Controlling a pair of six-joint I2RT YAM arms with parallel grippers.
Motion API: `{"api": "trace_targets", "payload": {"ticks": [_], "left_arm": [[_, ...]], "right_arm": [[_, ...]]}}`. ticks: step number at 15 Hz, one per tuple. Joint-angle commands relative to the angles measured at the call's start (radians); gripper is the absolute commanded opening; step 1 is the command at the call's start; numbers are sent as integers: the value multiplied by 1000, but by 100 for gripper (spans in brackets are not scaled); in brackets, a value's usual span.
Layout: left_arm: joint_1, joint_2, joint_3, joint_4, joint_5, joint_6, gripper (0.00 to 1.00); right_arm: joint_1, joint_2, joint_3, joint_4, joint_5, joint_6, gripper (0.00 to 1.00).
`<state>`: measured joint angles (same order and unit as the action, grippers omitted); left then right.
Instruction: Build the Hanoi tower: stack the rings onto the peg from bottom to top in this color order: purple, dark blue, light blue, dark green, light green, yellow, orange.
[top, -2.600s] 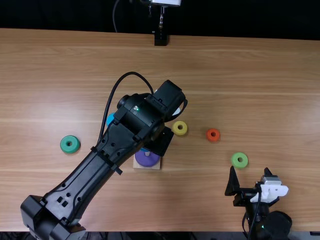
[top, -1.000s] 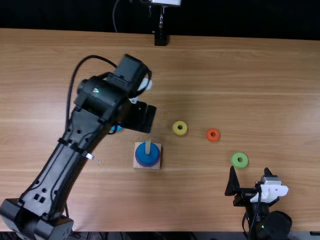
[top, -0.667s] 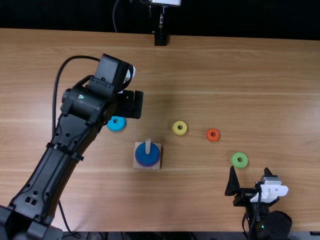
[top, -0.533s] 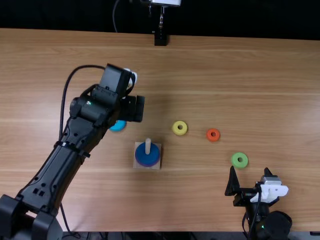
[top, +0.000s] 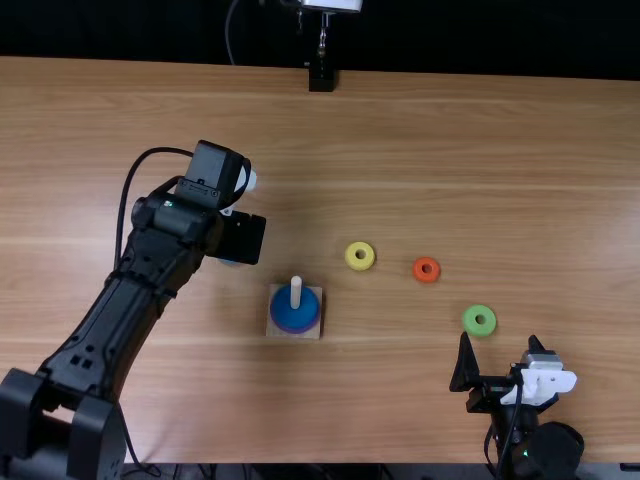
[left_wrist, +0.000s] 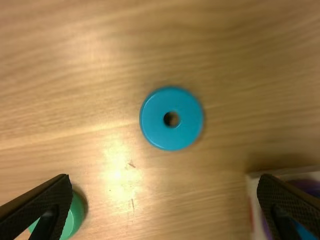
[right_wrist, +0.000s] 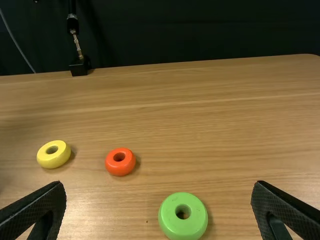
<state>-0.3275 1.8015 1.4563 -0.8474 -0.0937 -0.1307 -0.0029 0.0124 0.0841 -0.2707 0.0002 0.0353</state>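
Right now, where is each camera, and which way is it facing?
Top view: above the near edge of the wooden table, looking steeply down and forward; black left arm and right arm show.
Left wrist view: on that arm's wrist, facing down at the round light blue ring; left gripper shows, fingers open.
Right wrist view: on that arm's wrist, facing across the table; right gripper shows, fingers open.
Top and right wrist views share the yellow ring, orange ring and light green ring.
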Motion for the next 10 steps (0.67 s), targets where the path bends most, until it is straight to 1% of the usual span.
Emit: {"api": "trace_targets", "payload": {"ticks": [1,4,10], "left_arm": [[-2,45,6,-3,0,37,100],[-4,102,12,4,-2,39,100],[-2,200,45,36,3,39,100]], "right_arm": [[-14,-12,-70,-71,11,5,100],[-14,-12,-70,-71,11,5,100],[-14,-12,-70,-71,11,5,100]]}}
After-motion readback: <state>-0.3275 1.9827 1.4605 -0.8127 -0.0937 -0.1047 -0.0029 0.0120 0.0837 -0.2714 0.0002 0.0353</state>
